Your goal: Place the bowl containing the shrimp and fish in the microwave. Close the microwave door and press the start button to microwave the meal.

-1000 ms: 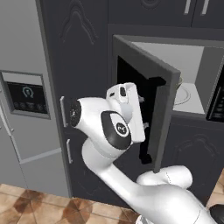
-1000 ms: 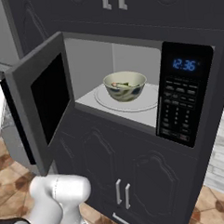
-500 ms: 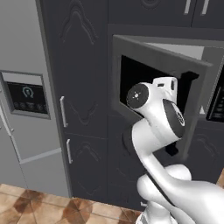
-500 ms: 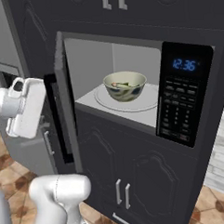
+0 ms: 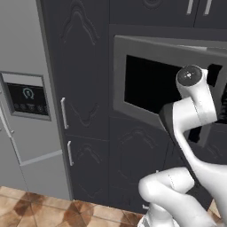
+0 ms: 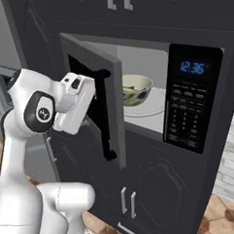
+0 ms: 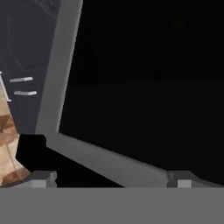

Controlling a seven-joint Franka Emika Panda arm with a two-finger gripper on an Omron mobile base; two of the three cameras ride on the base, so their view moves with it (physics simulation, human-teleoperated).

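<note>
Door [image 6: 96,95] swung further shut | one bowl [image 6: 135,90] inside | hand [image 7: 111,178] spread, empty

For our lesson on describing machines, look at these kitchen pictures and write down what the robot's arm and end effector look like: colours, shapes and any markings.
The arm is built of glossy white, rounded, tube-like segments. Its joints carry round dark grey caps, one with a small pale logo; another grey disc tops a joint in the left base view. The end effector has a boxy white body with dark insets.
</note>
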